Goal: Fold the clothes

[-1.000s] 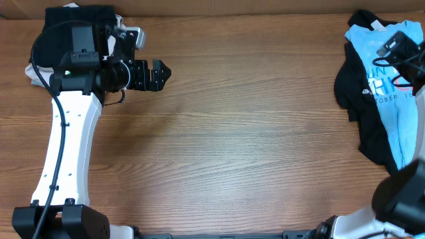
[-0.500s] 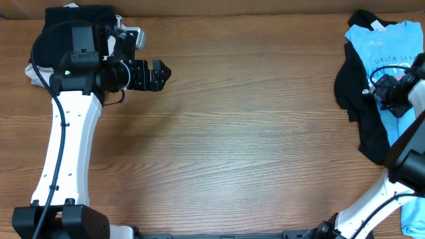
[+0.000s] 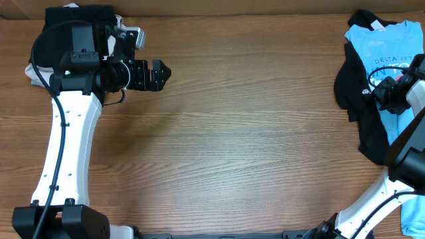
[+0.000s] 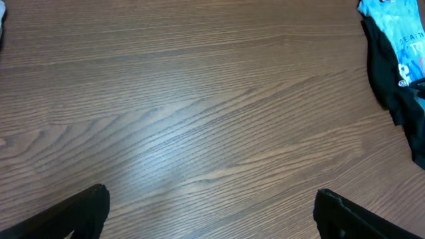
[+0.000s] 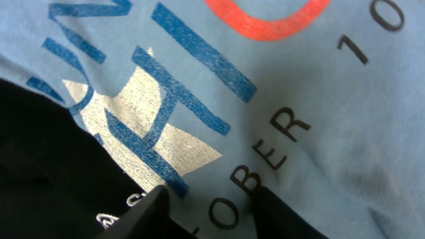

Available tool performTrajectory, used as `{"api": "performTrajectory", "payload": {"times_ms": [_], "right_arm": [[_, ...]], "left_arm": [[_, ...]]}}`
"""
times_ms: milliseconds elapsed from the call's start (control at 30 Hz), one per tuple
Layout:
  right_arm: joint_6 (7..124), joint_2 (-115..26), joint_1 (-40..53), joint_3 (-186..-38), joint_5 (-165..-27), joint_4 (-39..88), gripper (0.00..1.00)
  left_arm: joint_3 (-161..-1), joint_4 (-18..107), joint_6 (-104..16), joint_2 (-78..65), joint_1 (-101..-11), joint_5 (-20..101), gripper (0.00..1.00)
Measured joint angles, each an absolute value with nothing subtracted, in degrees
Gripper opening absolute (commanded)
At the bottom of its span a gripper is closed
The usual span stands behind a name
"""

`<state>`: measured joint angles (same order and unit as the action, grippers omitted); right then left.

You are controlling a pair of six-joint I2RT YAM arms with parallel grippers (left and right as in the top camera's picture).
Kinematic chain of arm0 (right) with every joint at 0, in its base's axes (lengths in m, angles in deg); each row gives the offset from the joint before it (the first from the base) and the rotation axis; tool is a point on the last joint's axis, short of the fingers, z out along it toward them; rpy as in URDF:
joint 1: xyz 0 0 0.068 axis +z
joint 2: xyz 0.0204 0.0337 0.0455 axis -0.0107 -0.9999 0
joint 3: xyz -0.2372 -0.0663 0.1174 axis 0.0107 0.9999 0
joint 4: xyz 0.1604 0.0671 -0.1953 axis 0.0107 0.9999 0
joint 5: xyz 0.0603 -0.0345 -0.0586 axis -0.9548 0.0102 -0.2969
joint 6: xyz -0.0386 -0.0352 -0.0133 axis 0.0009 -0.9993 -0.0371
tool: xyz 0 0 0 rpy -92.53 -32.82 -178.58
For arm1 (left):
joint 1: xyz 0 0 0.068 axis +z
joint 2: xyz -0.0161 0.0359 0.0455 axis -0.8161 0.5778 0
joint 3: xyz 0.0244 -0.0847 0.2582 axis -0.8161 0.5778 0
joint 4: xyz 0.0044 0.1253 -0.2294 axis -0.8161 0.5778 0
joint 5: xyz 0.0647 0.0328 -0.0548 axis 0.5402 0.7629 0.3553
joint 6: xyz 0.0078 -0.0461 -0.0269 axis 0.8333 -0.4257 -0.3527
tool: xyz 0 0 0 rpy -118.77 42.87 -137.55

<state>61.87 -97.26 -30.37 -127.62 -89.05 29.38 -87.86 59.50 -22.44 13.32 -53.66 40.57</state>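
The light blue T-shirt (image 3: 393,53) lies crumpled at the right edge of the desk (image 3: 252,133), partly over a black top (image 3: 346,86) with a small white logo. In the right wrist view its print shows blue and dark letters, a white patch and a red-orange curve. The right tool (image 5: 211,199) is down on the shirt, its fingers half way together with blue cloth between them; whether they pinch it, I cannot tell. The left tool (image 4: 211,194) is spread wide above bare desk, well apart from the clothes, holding nothing.
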Motion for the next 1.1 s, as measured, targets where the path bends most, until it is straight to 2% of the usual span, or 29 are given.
{"api": "performTrajectory", "payload": {"times_ms": [167,300,333,433,500,933,1100], "right_arm": [[61.8,-97.3,-30.4,-127.6,-89.0,30.0,0.24],[61.8,-97.3,-30.4,-127.6,-89.0,30.0,0.17],[61.9,-97.3,-30.4,-127.6,-89.0,30.1,0.13],[61.8,-97.3,-30.4,-127.6,-89.0,30.1,0.1],[61.9,-97.3,-30.4,-127.6,-89.0,30.1,0.04],[61.9,-97.8,-30.4,-127.6,-89.1,30.0,0.04],[61.9,-97.8,-30.4,-130.7,-90.9,36.9,0.04]], "left_arm": [[-87.9,59.5,-22.4,13.3,-53.7,40.6,1.0],[-87.9,59.5,-22.4,13.3,-53.7,40.6,1.0],[-87.9,59.5,-22.4,13.3,-53.7,40.6,1.0],[-87.9,59.5,-22.4,13.3,-53.7,40.6,1.0],[-87.9,59.5,-22.4,13.3,-53.7,40.6,1.0],[-87.9,59.2,-22.4,13.3,-53.7,40.6,1.0],[-87.9,57.9,-22.4,13.3,-53.7,40.6,0.96]]}}
